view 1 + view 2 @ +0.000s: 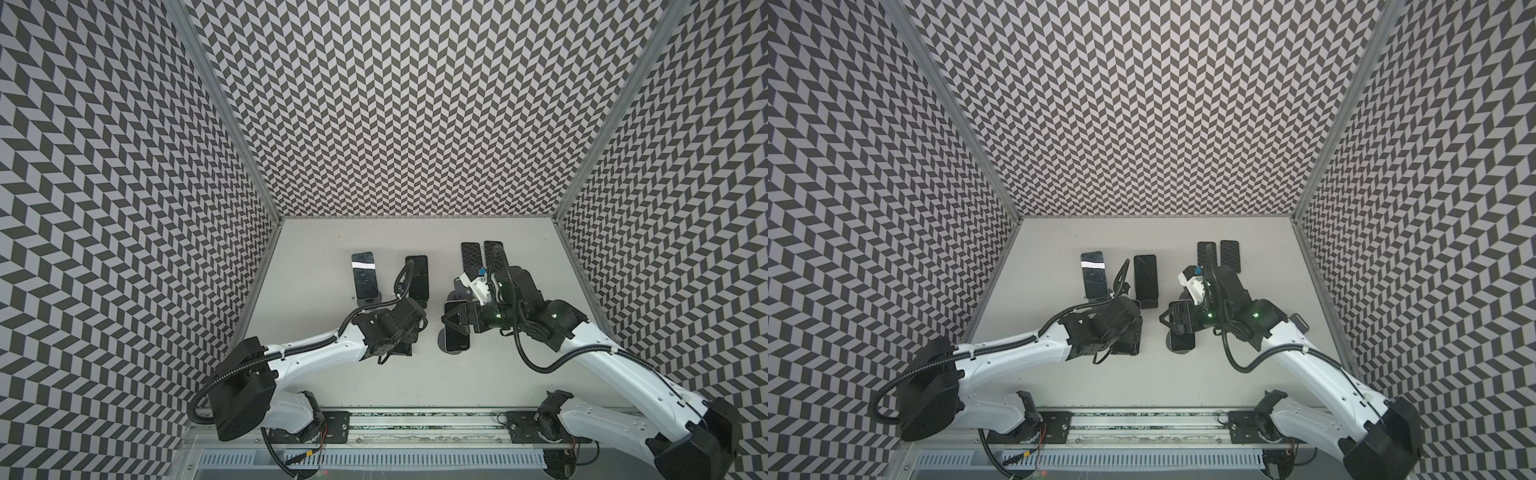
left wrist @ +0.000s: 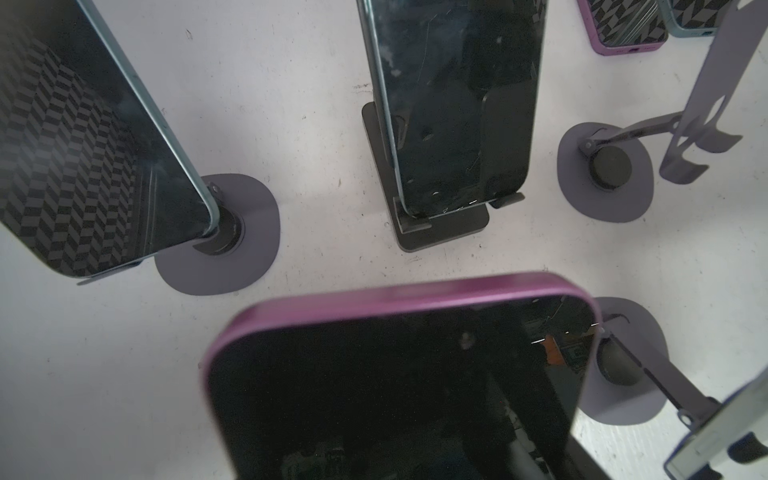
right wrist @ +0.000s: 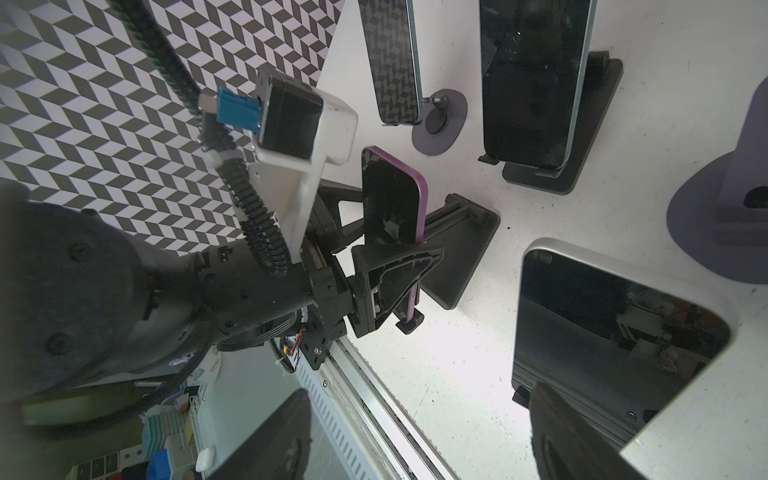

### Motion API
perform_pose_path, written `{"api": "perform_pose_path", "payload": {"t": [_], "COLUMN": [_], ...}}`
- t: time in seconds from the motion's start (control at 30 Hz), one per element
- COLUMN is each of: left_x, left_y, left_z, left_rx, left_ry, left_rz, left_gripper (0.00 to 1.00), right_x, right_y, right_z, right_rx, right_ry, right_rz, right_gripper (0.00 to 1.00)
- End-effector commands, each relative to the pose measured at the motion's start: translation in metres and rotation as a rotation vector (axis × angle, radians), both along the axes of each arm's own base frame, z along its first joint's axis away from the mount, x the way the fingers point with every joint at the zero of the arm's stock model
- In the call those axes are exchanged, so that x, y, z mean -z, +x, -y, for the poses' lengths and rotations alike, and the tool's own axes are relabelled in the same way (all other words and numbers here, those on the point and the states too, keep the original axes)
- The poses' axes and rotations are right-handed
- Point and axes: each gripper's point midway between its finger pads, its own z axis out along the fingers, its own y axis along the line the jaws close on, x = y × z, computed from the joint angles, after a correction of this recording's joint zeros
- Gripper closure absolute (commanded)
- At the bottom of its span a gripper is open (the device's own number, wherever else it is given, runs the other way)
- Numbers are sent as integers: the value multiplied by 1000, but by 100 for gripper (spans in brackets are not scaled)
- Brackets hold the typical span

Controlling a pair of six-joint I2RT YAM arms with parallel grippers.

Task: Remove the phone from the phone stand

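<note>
A phone (image 3: 390, 195) with a purple rim and a dark screen leans on a black phone stand (image 3: 461, 245) near the middle front of the table. My left gripper (image 3: 390, 237) is shut on its long edges, about halfway up. In the left wrist view the phone (image 2: 395, 374) fills the lower part and hides the fingers. In both top views the left wrist covers this phone, and only the stand's foot (image 1: 401, 351) shows. My right gripper (image 3: 419, 395) is open, one finger against a silver-rimmed phone (image 3: 615, 332) and nothing between the fingers.
The silver-rimmed phone (image 1: 456, 332) stands on a round grey stand. Behind are a phone on a round stand (image 1: 364, 280), another phone on a black stand (image 1: 417, 276) and an empty grey stand (image 2: 602, 170). Two phones lie flat at the back (image 1: 471, 257). Patterned walls enclose the table.
</note>
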Motion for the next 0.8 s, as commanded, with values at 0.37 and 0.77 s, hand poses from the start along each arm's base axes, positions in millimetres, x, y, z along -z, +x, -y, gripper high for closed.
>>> {"api": "perform_pose_path", "payload": {"t": [0.37, 0.77], "left_x": [-25, -39], "left_y": [2, 4], "left_z": [1, -5], "left_rx": [-15, -27], "left_ry": [-94, -120], "left_rz": [37, 68], "left_gripper": [31, 31], "right_x": [-15, -22], "right_y": [8, 15], "right_z": [-9, -16], "right_rx": [-9, -17], "right_ry": [44, 53], "right_rz": [52, 56], "right_gripper": [20, 21]}}
